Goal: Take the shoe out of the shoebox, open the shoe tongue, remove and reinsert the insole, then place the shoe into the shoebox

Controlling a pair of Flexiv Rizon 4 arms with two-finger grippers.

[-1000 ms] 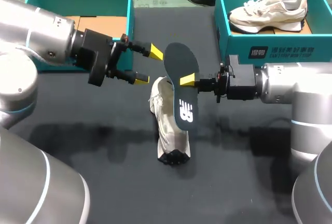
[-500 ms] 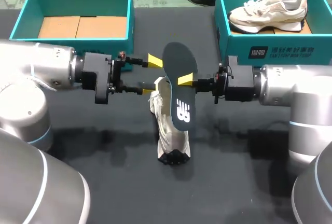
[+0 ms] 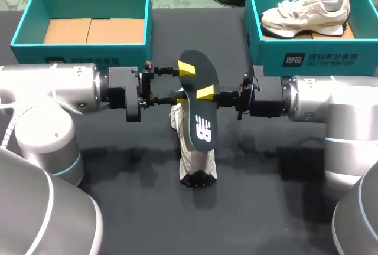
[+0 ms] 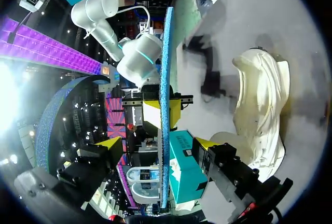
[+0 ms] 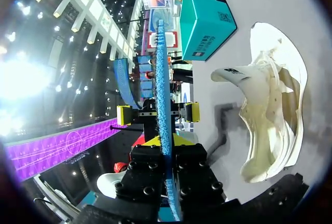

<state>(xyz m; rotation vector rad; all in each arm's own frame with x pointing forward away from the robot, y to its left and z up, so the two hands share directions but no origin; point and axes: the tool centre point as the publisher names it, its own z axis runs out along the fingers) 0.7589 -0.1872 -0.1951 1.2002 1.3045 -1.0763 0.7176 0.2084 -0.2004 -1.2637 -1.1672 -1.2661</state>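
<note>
Above the shoe (image 3: 190, 149), right hand (image 3: 204, 94) pinches insole (image 3: 201, 122), lengthwise near-to-far.

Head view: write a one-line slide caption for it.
Right gripper holds the insole above the shoe; open left gripper straddles it.

Insole (image 3: 201, 113) black, white logo (edge speckled blue); shoe (image 3: 192, 156) beneath cream; left shoebox (image 3: 82, 52), right shoebox (image 3: 333, 58) teal; table (image 3: 266, 208) dark grey.

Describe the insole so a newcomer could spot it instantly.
On the dark table, find the cream shoe lying at the middle. Just above it the insole is held flat in the right gripper. It is the only flat, dark oval, with a white logo on its face.
</note>
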